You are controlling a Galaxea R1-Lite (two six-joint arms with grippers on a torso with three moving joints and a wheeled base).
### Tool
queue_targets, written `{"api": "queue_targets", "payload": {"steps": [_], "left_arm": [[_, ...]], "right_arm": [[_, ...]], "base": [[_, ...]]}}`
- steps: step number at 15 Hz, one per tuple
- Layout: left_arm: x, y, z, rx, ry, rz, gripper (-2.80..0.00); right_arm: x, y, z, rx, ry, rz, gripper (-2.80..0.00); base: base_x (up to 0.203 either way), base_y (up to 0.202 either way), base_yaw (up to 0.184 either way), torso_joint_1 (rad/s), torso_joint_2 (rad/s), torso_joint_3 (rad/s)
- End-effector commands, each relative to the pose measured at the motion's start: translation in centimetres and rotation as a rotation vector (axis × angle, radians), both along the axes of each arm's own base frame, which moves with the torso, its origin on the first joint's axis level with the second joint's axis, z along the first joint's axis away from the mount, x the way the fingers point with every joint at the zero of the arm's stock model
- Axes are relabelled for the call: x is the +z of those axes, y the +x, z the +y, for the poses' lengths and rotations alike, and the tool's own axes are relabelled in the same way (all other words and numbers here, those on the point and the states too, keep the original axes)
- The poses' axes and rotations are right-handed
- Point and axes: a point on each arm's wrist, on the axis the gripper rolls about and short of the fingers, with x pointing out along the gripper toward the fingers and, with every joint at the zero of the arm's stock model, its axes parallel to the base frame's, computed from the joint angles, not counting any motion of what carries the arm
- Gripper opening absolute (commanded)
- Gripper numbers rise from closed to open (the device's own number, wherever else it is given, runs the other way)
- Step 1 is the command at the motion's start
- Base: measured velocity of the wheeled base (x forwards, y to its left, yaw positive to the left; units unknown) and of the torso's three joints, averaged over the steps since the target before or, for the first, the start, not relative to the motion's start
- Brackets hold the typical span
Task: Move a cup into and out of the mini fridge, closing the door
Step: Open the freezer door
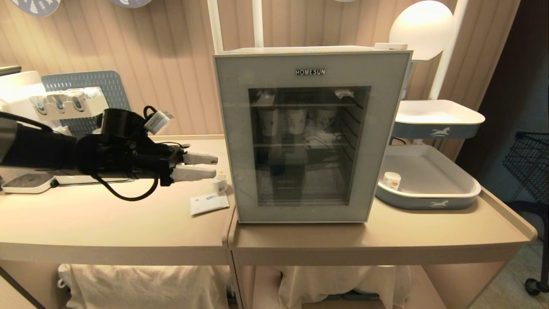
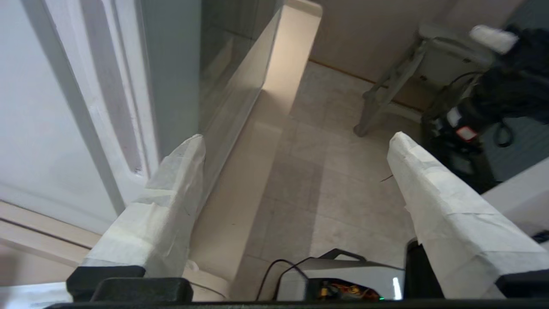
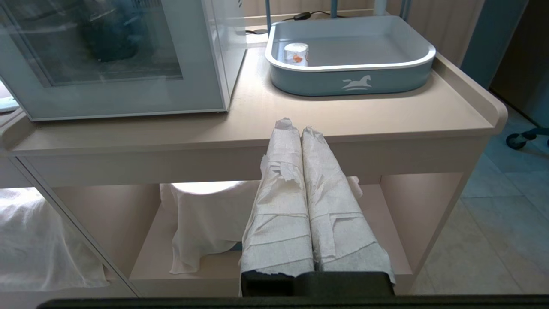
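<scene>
The mini fridge (image 1: pixel 300 49) stands on the right table with its door (image 1: pixel 233 141) shut. My left gripper (image 1: pixel 215 166) hovers level just left of the fridge, fingers open and empty. In the left wrist view the gripper (image 2: pixel 297 138) spans bare floor, one finger (image 2: pixel 171 206) next to the door's edge (image 2: pixel 171 77). A small white cup (image 1: pixel 220 184) with a yellow-orange top stands on the left table just below the fingertips. Another like it (image 1: pixel 391 180) (image 3: pixel 296 53) sits in the lower grey tray (image 1: pixel 429 199). My right gripper (image 3: pixel 299 128) hangs shut below the table edge.
Through the glass, patterned paper cups (image 1: pixel 296 120) stand on the middle wire shelf. A white card (image 1: pixel 209 203) lies on the left table by the fridge's corner. A second tray (image 1: pixel 437 118) sits above the lower one. A white coffee machine stands far left.
</scene>
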Motion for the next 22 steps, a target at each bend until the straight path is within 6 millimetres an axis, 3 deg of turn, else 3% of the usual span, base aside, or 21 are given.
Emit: {"api": "queue_targets", "payload": {"steps": [1, 9, 14, 20, 22], "left_arm": [[-0.9, 0.8, -0.3, 0.044, 0.035, -0.015, 0.0], [-1.0, 1.1, -3.2, 0.095, 0.098, -0.049, 0.0], [-0.8, 2.0, -5.7, 0.255, 0.088, -0.131, 0.0], [-1.0, 1.2, -5.2, 0.28, 0.031, -0.106, 0.0], [-0.3, 0.0, -5.1, 0.231, 0.0, -0.061, 0.0]], "right_arm": [[0.0, 0.0, 0.0, 0.0, 0.0, 0.001, -2.8], [0.0, 0.0, 0.0, 0.0, 0.0, 0.001, -2.8], [0.0, 0.0, 0.0, 0.0, 0.0, 0.001, -2.8], [0.0, 0.0, 0.0, 0.0, 0.0, 0.001, -2.8], [0.0, 0.0, 0.0, 0.0, 0.0, 0.001, -2.8]], "base": [[0.0, 0.0, 0.0, 0.0, 0.0, 0.0], [0.0, 0.0, 0.0, 0.0, 0.0, 0.0], [0.0, 0.0, 0.0, 0.0, 0.0, 0.0], [0.0, 0.0, 0.0, 0.0, 0.0, 0.0], [0.0, 0.0, 0.0, 0.0, 0.0, 0.0]]}}
